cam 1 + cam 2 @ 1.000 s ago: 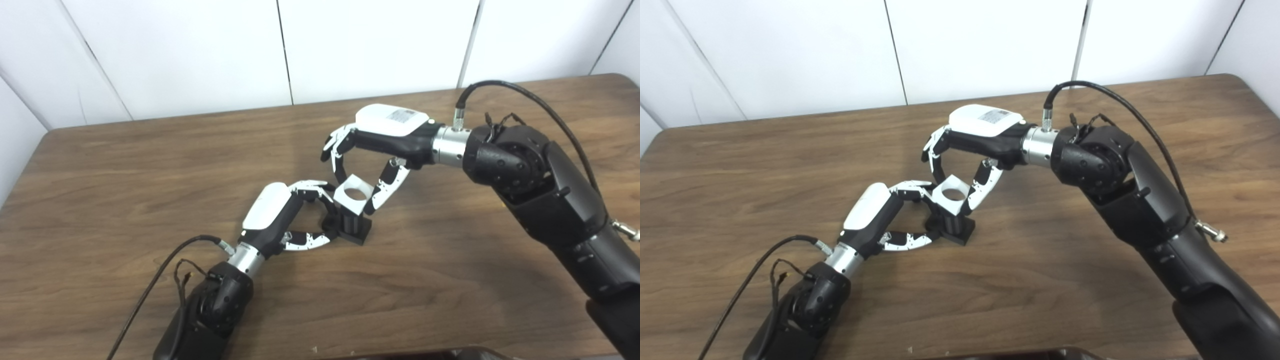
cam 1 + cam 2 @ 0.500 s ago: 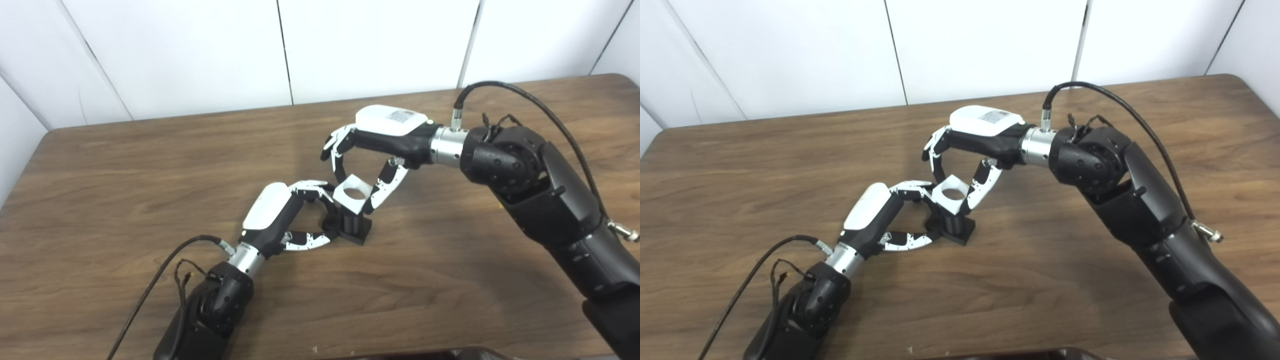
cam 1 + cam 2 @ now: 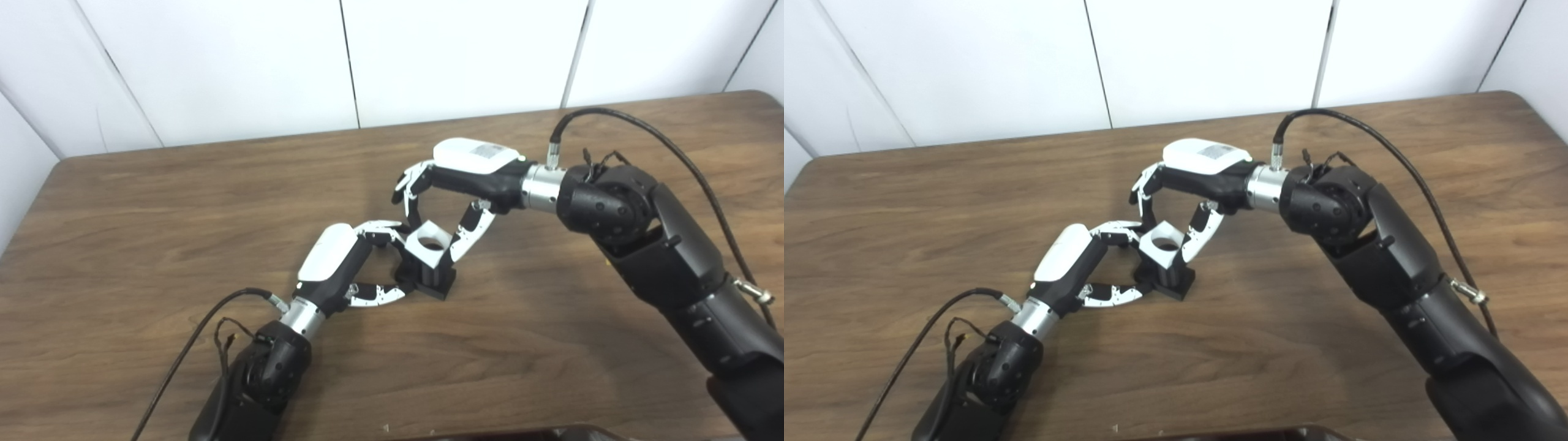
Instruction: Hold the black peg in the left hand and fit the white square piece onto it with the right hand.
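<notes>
Right hand [image 3: 456, 187]: I'm pinching the piece [image 3: 430, 244] between fingers and thumb, just under my palm.
Left hand [image 3: 352, 260]: closed round the peg [image 3: 429, 278].
Piece: sitting over the peg on the table [image 3: 184, 202].

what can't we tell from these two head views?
- Peg top: the white square piece sits over the black peg in both eye views; its hole looks dark, so seating depth is unclear.
- Left hand contact on the peg base: hidden behind its own fingers.
- Right hand grip: fingers flank the piece, pressure unreadable.
- Dark object at the bottom edge: cut off.
</notes>
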Controlling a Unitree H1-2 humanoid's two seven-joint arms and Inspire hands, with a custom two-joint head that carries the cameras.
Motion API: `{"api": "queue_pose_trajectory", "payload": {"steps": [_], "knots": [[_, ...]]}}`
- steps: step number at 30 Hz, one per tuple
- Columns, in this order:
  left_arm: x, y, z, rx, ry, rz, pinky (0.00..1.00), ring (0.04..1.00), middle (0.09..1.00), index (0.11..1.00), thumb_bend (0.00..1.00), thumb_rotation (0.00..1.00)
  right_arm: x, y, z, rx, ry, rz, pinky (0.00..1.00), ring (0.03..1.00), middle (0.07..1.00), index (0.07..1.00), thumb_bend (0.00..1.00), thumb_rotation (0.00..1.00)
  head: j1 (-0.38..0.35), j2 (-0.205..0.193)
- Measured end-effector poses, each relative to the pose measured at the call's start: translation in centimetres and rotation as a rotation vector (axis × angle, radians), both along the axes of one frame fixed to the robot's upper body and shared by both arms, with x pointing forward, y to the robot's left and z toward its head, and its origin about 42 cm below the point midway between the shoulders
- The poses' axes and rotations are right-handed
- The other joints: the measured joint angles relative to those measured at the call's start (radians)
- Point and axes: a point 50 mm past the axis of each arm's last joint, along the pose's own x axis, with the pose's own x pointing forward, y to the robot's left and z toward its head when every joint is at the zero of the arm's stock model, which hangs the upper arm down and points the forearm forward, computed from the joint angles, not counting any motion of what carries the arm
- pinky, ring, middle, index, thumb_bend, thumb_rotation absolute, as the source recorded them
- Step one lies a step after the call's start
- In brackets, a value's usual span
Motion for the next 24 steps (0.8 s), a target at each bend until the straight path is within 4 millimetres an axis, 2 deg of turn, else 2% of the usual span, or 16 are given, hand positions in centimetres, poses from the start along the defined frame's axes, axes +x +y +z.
{"api": "queue_pose_trajectory", "payload": {"steps": [24], "knots": [[-0.16, 0.04, 0.00, -0.001, 0.001, 0.003, 0.66, 0.807, 0.785, 0.488, 0.52, 0.07, 0.02, -0.49, -0.64, -0.009, 0.015, -0.013, 0.80, 0.870, 0.790, 0.480, 0.52, 0.14, -0.003, 0.008]]}}
